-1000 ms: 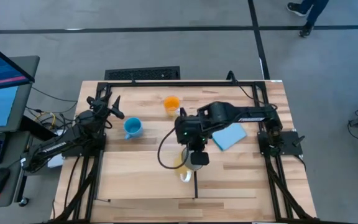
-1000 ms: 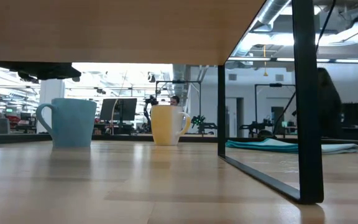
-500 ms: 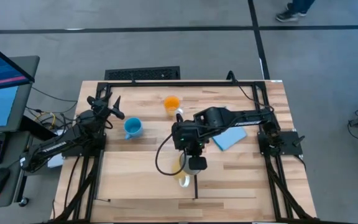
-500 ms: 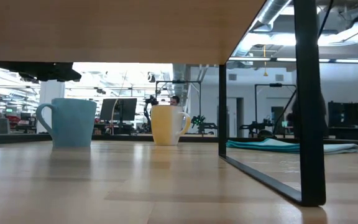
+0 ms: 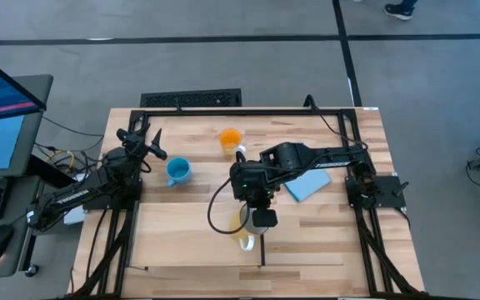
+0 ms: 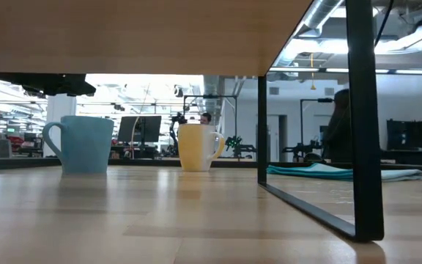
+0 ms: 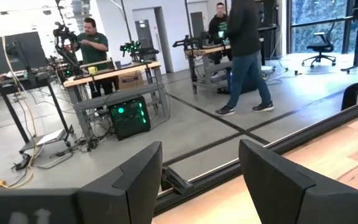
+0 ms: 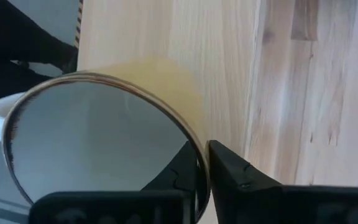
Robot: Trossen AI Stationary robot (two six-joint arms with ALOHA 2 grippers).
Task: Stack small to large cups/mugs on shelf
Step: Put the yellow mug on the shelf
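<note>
Right gripper (image 8: 202, 163) clamped on cream mug (image 8: 98, 130) rim, mug upright, mouth up, at table's six o'clock, left gripper (image 7: 197, 168) apart, idle at nine o'clock.

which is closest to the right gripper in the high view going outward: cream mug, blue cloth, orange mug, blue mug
From the right gripper:
1. cream mug, directly under it, its rim pinched between the fingers.
2. blue cloth, toward the right arm's base.
3. orange mug, toward the table's far edge.
4. blue mug, over on the left arm's side.
</note>
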